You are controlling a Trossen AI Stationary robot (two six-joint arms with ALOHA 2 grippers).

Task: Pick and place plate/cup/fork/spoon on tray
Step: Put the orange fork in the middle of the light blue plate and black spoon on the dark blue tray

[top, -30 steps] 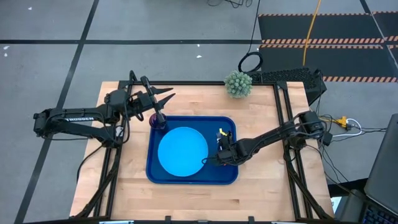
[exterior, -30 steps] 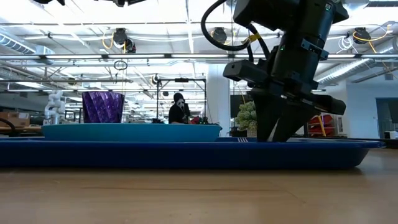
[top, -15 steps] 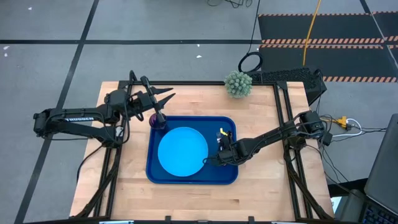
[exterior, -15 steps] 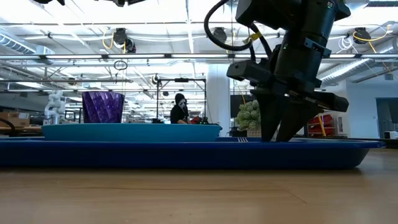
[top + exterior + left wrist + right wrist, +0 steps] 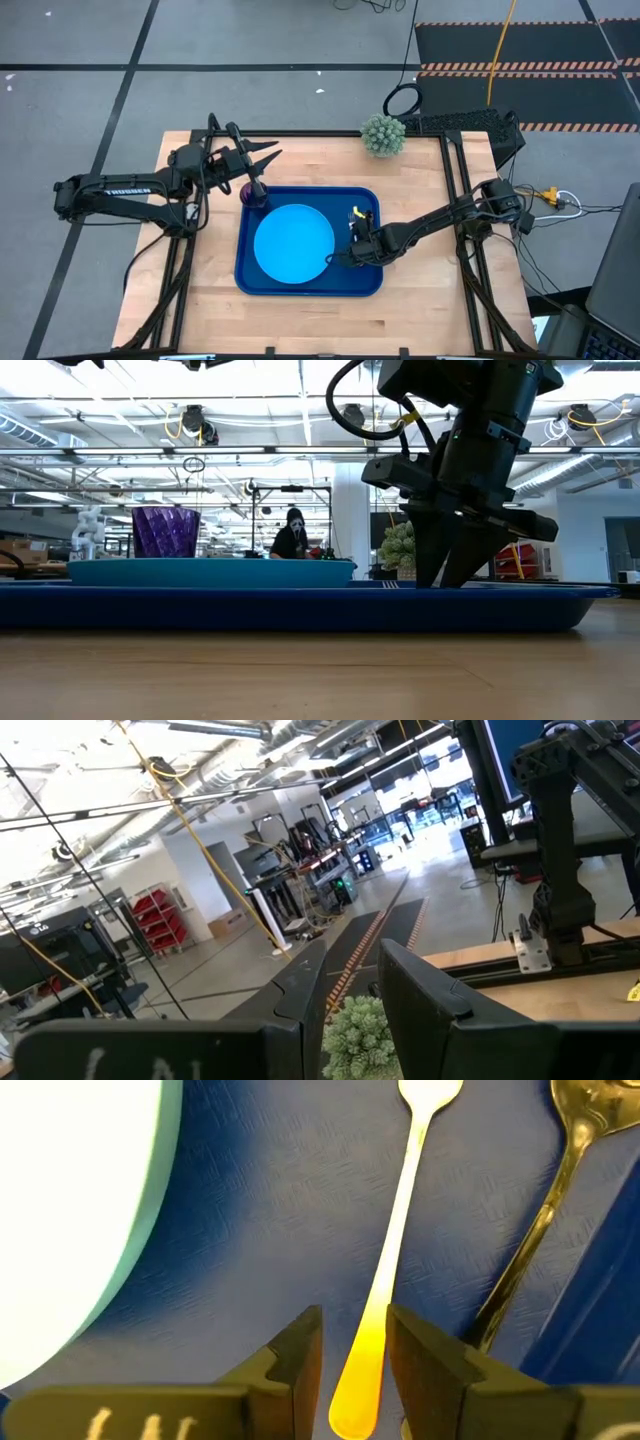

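Large dark blue rectangular plastic tray (image 5: 245, 285) lies flat on the worktop. Round bright light-blue plate (image 5: 293, 243) sits flat in its left-centre. Small dark purple cylindrical cup (image 5: 251, 193) stands upright at the tray's far-left corner. Orange-handled fork (image 5: 385, 1295) and slim dark metallic spoon (image 5: 545, 1220) lie side by side, apart, right of the plate.

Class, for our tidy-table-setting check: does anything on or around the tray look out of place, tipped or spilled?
Nothing stands out. The plate, cup, fork and spoon all lie within the tray, the cup upright; the right gripper fingers straddle the fork's handle.
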